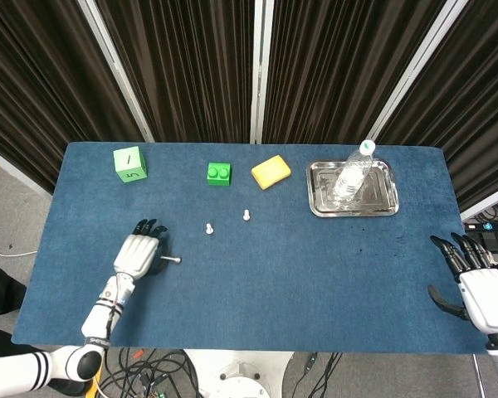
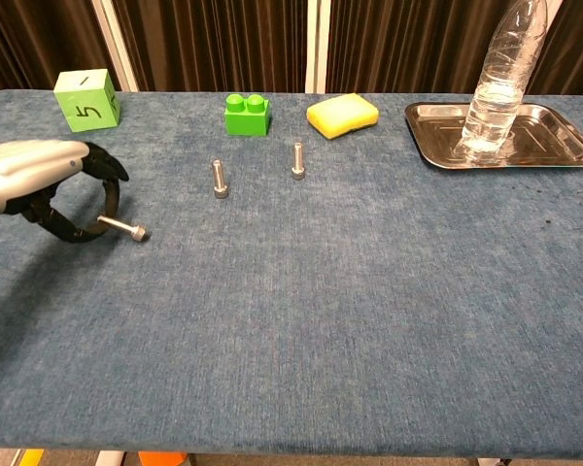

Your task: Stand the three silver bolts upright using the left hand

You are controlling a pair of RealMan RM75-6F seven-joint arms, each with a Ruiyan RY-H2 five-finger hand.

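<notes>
Two silver bolts stand upright on their heads on the blue table [image 1: 315, 282]: one [image 1: 208, 228] [image 2: 218, 179] to the left, the other [image 1: 246, 215] [image 2: 297, 160] to the right and a little farther back. A third bolt [image 1: 171, 259] [image 2: 122, 228] lies on its side at the left, head pointing right. My left hand [image 1: 140, 250] [image 2: 41, 180] curls round that bolt's threaded end and pinches it between thumb and finger. Off the table's right edge, my right hand [image 1: 475, 280] hangs with fingers spread and nothing in it.
Along the back stand a green die [image 1: 129, 164] [image 2: 86, 98], a green brick [image 1: 219, 173] [image 2: 247, 114] and a yellow sponge [image 1: 270, 172] [image 2: 342, 115]. A steel tray [image 1: 382, 203] [image 2: 544, 141] at the back right holds an upright plastic bottle [image 1: 353, 172] [image 2: 500, 78].
</notes>
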